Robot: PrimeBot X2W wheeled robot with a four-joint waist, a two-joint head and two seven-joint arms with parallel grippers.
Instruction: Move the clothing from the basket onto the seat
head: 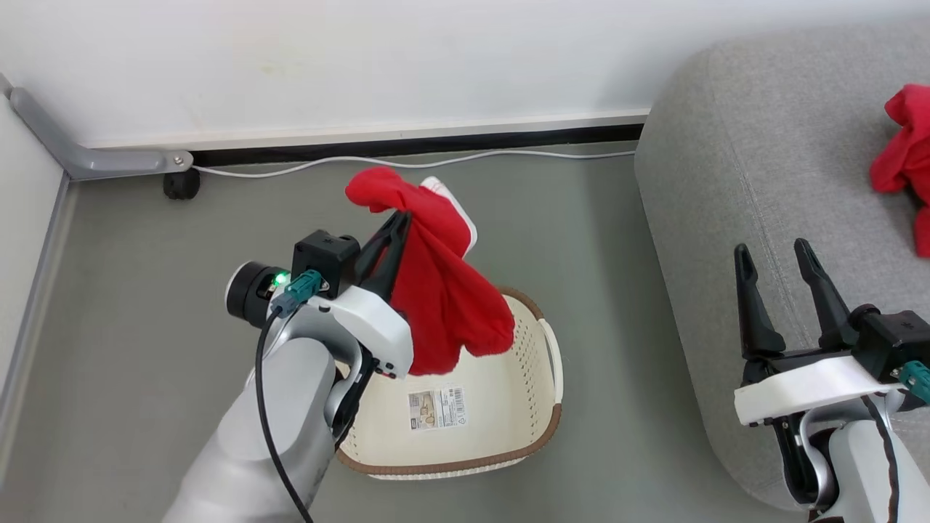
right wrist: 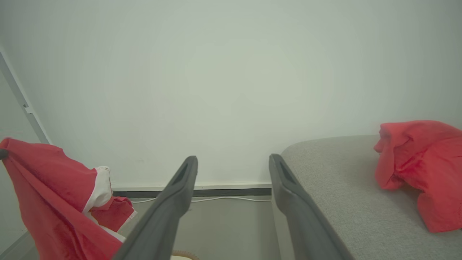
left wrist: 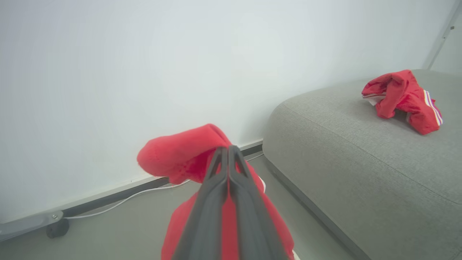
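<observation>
My left gripper is shut on a red garment with white trim, held up above the basket. The cloth drapes down over the basket's far part. In the left wrist view the closed fingers pinch the red garment. The cream basket shows its bare base with a sticker. Another red garment lies on the grey sofa, also seen as a red garment with white stripes. My right gripper stands open over the sofa's left edge, nothing between its fingers.
A white cable runs along the skirting at the wall. A grey metal leg with a black castor stands at the far left. Bare floor lies between the basket and the sofa.
</observation>
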